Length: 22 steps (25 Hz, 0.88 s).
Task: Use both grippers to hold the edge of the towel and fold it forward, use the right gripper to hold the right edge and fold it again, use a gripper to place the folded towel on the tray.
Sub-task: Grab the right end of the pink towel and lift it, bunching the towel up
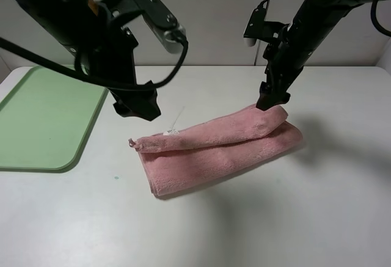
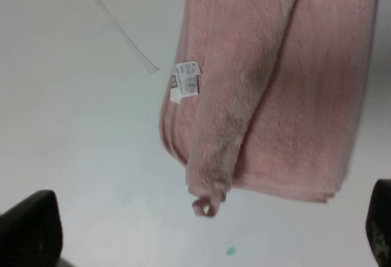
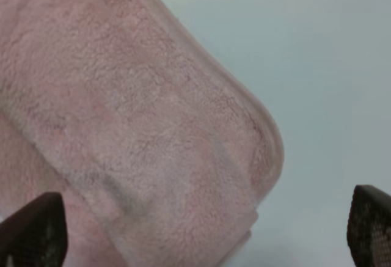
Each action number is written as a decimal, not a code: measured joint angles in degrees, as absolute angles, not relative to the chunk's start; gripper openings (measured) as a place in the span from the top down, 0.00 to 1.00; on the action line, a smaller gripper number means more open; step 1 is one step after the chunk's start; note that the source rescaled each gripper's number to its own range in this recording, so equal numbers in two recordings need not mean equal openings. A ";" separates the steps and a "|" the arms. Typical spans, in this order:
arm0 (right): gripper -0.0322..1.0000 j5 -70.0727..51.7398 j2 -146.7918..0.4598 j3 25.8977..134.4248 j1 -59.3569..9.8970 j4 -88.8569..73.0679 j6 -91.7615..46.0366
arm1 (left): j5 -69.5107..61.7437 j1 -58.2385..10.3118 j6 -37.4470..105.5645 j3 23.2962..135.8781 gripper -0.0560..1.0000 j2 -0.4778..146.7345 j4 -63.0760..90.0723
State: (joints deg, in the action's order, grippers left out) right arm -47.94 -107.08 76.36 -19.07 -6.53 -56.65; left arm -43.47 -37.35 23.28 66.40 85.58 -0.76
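The pink towel (image 1: 220, 148) lies folded lengthwise on the white table, its top layer rolled loosely over the back. A white tag (image 2: 186, 79) and a corner loop (image 2: 208, 204) show at its left end. My left gripper (image 1: 139, 109) hangs open well above and behind that left end, holding nothing; its fingers (image 2: 30, 230) stand wide apart. My right gripper (image 1: 272, 101) is open right above the towel's right end (image 3: 140, 126), its fingertips (image 3: 30, 230) spread either side, not gripping. The light-green tray (image 1: 43, 120) lies flat at the far left.
A thin clear plastic strip (image 1: 178, 117) lies on the table behind the towel's left end. A small green speck (image 1: 116, 177) marks the table near the tray's corner. The white wall stands behind the table.
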 joint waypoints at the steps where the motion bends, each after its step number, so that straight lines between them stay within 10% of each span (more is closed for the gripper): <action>1: 0.00 -47.94 -107.08 76.36 -19.07 -6.60 -55.69 | -44.50 -37.35 22.71 66.40 0.00 83.81 -0.76; 22: 0.00 -49.03 -107.08 76.36 -19.07 -7.73 -28.97 | -68.15 -37.35 6.56 66.40 0.00 46.52 -0.92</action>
